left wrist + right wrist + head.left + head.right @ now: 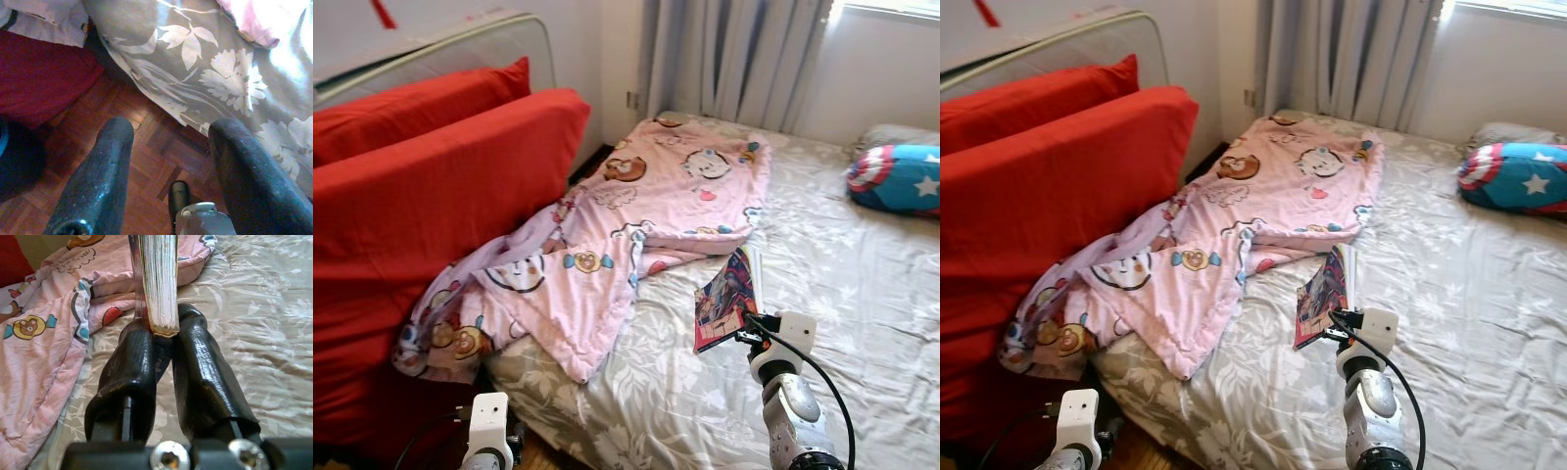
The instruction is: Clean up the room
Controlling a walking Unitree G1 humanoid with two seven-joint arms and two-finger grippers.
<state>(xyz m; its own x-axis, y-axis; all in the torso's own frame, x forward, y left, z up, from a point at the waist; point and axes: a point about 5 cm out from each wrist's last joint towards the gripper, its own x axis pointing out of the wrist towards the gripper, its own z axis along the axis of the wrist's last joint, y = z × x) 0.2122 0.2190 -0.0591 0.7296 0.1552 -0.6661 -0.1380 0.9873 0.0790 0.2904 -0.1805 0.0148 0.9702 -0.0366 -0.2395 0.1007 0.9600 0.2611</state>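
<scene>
Head views: where the bed [862, 294] meets the red cushions [431, 196], a pink cartoon blanket [636, 215] spills from the grey floral sheet down over the bed's edge.
Comic book: the book [726, 294] sits near the blanket's lower edge, with the right gripper [751, 336] at its near corner.
Pillow: a blue star-and-shield pillow [901, 178] lies at the far right of the bed.
Left wrist view: the left gripper [171, 161] hangs low over the wooden floor [98, 147], jaws spread apart and holding nothing; the sheet's hem [195, 73] is just beyond.
Right wrist view: jaws closed on the book's edge [157, 284], apparently lifting it edge-on above the sheet, though whether it is clear of the bed is hard to tell.
</scene>
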